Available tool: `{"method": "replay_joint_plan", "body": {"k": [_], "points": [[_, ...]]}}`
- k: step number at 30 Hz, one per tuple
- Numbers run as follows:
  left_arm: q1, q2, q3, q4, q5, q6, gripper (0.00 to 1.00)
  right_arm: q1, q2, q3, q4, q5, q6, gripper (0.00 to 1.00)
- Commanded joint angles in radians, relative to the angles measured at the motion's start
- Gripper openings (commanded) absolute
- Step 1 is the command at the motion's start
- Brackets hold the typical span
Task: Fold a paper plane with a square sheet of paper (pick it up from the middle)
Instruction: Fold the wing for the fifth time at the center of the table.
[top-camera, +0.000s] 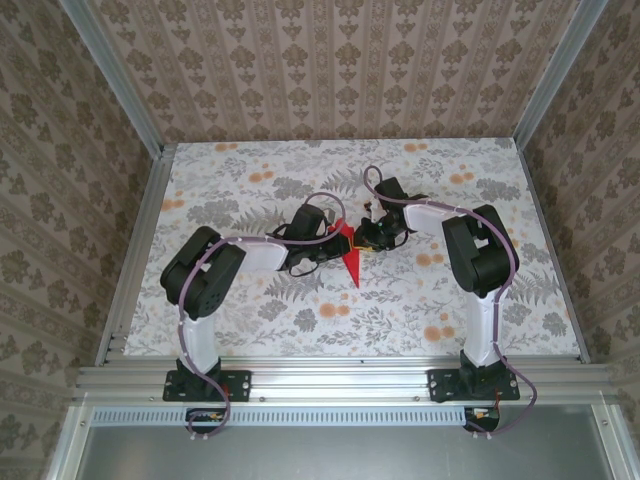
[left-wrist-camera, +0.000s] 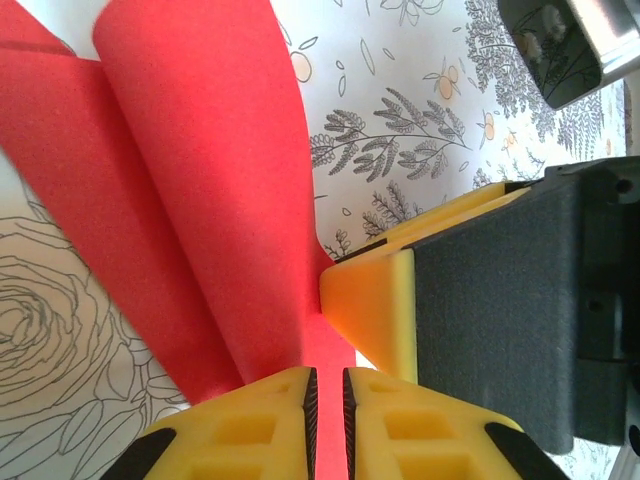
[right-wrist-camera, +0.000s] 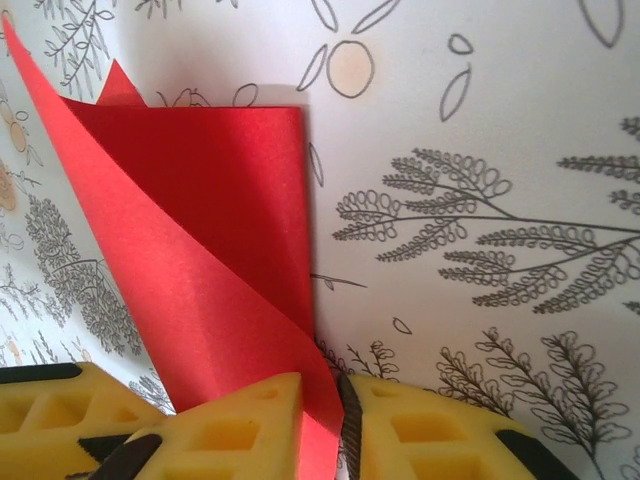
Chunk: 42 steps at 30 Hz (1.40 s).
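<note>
The red sheet of paper (top-camera: 351, 262) is folded into a narrow pointed shape at mid-table, its tip toward the near edge. My left gripper (top-camera: 330, 248) meets it from the left and my right gripper (top-camera: 368, 238) from the right. In the left wrist view the paper (left-wrist-camera: 200, 180) stands in folded layers and runs into the thin slit of my left gripper (left-wrist-camera: 327, 385), which is not yet shut on it. A yellow right fingertip (left-wrist-camera: 370, 310) touches the paper just beyond. In the right wrist view a flap (right-wrist-camera: 200, 220) passes through my right gripper (right-wrist-camera: 322, 400), which is narrowly open, the paper lying against one finger.
The table (top-camera: 250, 170) carries a floral cloth. Patterned walls close the back and both sides, and an aluminium rail (top-camera: 330, 380) runs along the near edge by the arm bases. Both forearms crowd the middle around the paper.
</note>
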Motion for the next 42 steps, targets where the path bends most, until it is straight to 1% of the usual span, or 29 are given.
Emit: {"method": "replay_joint_plan", "body": {"k": [1, 6, 13, 18, 21, 23, 27, 33, 38, 42], "points": [[0.006, 0.021, 0.027, 0.001, -0.014, -0.021, 0.17, 0.018, 0.069, -0.005, -0.003, 0.04, 0.007, 0.24], [0.006, 0.02, 0.016, -0.018, -0.051, -0.025, 0.14, 0.018, 0.079, 0.002, -0.023, 0.057, 0.01, 0.29], [0.007, 0.013, 0.002, -0.044, -0.079, -0.026, 0.12, 0.018, 0.093, 0.013, -0.045, 0.075, 0.012, 0.32], [0.005, 0.011, -0.001, -0.056, -0.097, -0.03, 0.11, 0.021, 0.097, 0.024, -0.068, 0.098, 0.008, 0.41], [0.005, 0.013, 0.002, -0.07, -0.104, -0.03, 0.11, 0.023, 0.097, 0.03, -0.076, 0.107, 0.011, 0.45], [0.004, 0.018, 0.004, -0.078, -0.107, -0.033, 0.1, 0.023, 0.096, 0.029, -0.072, 0.097, 0.016, 0.45], [0.003, 0.023, 0.011, -0.094, -0.111, -0.033, 0.09, 0.023, 0.064, 0.037, -0.036, 0.03, 0.027, 0.44], [0.003, 0.027, 0.018, -0.107, -0.111, -0.029, 0.09, 0.021, -0.012, 0.043, 0.033, -0.052, -0.014, 0.4], [0.004, 0.023, 0.013, -0.11, -0.111, -0.023, 0.08, 0.02, 0.002, 0.053, 0.056, -0.112, -0.042, 0.33], [0.003, 0.012, 0.005, -0.106, -0.108, -0.005, 0.08, 0.018, 0.02, 0.064, 0.043, -0.107, -0.042, 0.31]]}}
